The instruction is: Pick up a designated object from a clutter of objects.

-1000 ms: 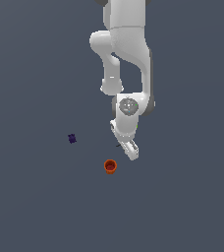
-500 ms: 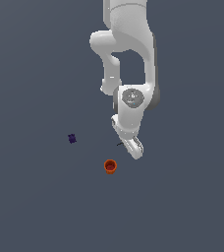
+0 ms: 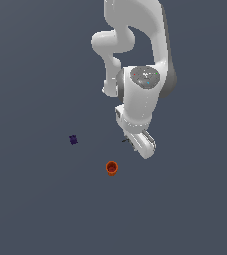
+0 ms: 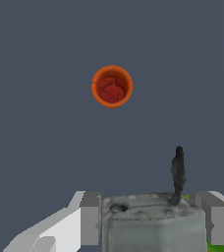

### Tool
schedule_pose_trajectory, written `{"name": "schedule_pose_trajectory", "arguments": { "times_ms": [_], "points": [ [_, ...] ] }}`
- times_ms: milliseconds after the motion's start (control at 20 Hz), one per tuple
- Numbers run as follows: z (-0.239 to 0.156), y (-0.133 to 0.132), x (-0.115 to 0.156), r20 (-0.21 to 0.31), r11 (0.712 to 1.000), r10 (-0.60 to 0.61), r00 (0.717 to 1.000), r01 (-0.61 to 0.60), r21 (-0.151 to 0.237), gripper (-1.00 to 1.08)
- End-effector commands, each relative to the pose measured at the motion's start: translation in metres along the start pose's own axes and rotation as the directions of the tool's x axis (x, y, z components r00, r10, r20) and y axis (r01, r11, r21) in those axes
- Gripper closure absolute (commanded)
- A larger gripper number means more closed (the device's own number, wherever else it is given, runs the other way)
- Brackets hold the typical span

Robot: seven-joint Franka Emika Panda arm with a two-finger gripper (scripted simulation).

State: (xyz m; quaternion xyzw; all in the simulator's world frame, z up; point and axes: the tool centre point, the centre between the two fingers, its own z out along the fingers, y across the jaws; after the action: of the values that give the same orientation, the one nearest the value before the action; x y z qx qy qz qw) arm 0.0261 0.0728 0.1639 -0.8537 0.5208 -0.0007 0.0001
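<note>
In your wrist view the hand (image 4: 151, 221) has its two fingers (image 4: 90, 216) closed against the sides of the grey-white item (image 4: 153, 224), whose thin black part (image 4: 178, 170) sticks up. A sliver of the green cup (image 4: 217, 243) shows just beside one finger. The orange cup (image 3: 112, 168) stands apart on the table (image 3: 36, 209), with the purple piece (image 3: 73, 140) farther toward the exterior view's left.

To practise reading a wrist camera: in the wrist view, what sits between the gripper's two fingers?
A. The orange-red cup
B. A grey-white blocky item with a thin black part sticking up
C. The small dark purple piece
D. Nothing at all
B. The grey-white item with its thin black part fills the gap between the fingers of the gripper, while the orange-red cup stands apart, farther off.
</note>
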Motion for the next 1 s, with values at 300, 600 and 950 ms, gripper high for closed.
{"name": "schedule_pose_trajectory", "arguments": {
  "times_ms": [300,600,950],
  "points": [
    [-0.081,-0.03,0.006,0.0,1.0,0.0,1.0,0.0,-0.001,1.08],
    [-0.134,-0.051,0.01,0.0,1.0,0.0,1.0,0.0,-0.001,1.08],
    [-0.184,-0.072,0.014,0.0,1.0,0.0,1.0,0.0,-0.001,1.08]
  ]
}}
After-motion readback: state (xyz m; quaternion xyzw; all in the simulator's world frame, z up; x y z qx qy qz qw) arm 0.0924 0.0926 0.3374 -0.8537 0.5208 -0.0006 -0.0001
